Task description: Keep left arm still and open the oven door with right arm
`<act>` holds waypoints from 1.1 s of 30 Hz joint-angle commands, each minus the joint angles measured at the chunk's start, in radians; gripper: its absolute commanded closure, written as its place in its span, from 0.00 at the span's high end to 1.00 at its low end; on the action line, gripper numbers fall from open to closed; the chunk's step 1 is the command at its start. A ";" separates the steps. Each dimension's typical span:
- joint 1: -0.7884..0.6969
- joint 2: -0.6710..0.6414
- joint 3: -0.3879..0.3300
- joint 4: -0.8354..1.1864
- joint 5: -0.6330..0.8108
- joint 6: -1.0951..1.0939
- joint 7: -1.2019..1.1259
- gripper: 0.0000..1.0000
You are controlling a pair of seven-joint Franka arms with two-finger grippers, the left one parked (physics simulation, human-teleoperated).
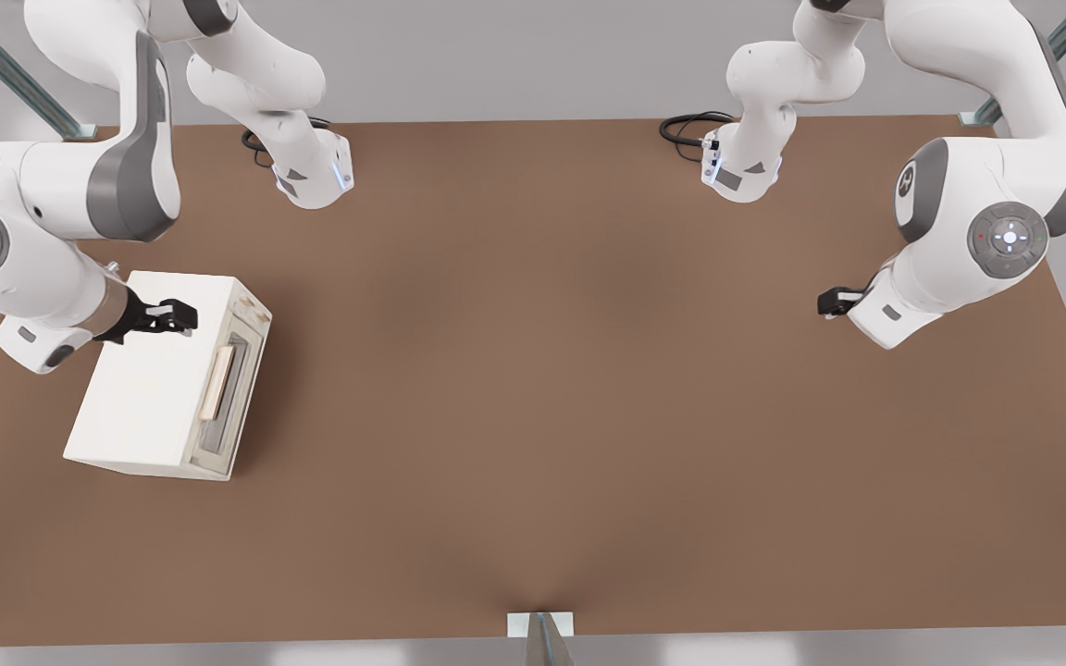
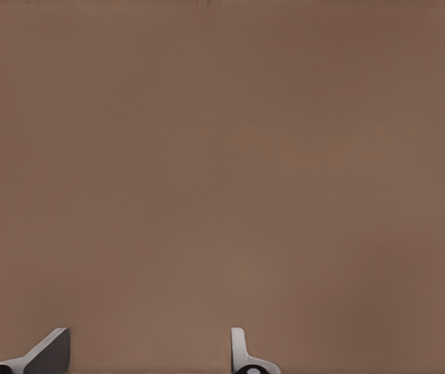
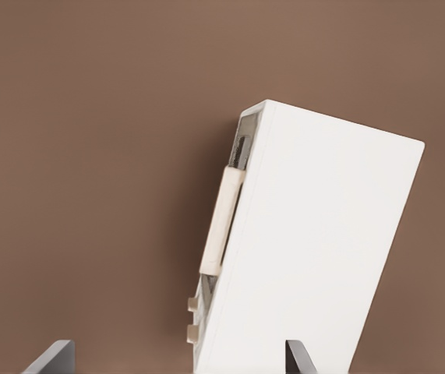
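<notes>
The oven door (image 1: 235, 388) is the cream front panel of a small cream-white box oven (image 1: 149, 384). It carries a grey glass window and a pale wooden bar handle (image 1: 216, 382) that runs along the panel. The door sits flush against the oven body, closed. The oven stands on the brown table (image 1: 588, 370), near the edge at the front view's left.

The gripper (image 1: 183, 316) of the right arm (image 1: 52, 231) hovers above the oven's plain top, near the top's far corner. The door and handle lie just beyond and below the fingertips, apart from them. The fingers are spread, with nothing between them.

The front view shows the whole oven from above, the arm reaching over it, and the door's face at a slant. The right wrist view looks down past the two dark fingertips (image 3: 51, 358). It shows the oven top (image 3: 316, 249) as a broad white slab, with the handle (image 3: 224, 222) seen edge-on along one side. Two small knobs (image 3: 195, 319) on the door side also appear there.
</notes>
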 commanded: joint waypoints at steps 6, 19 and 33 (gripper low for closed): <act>-0.017 0.171 -0.011 -0.006 -0.067 0.009 -0.119 0.21; 0.000 0.091 0.000 -0.411 -0.252 0.305 0.044 0.21; 0.052 0.096 -0.008 -0.474 -0.337 0.325 0.165 0.21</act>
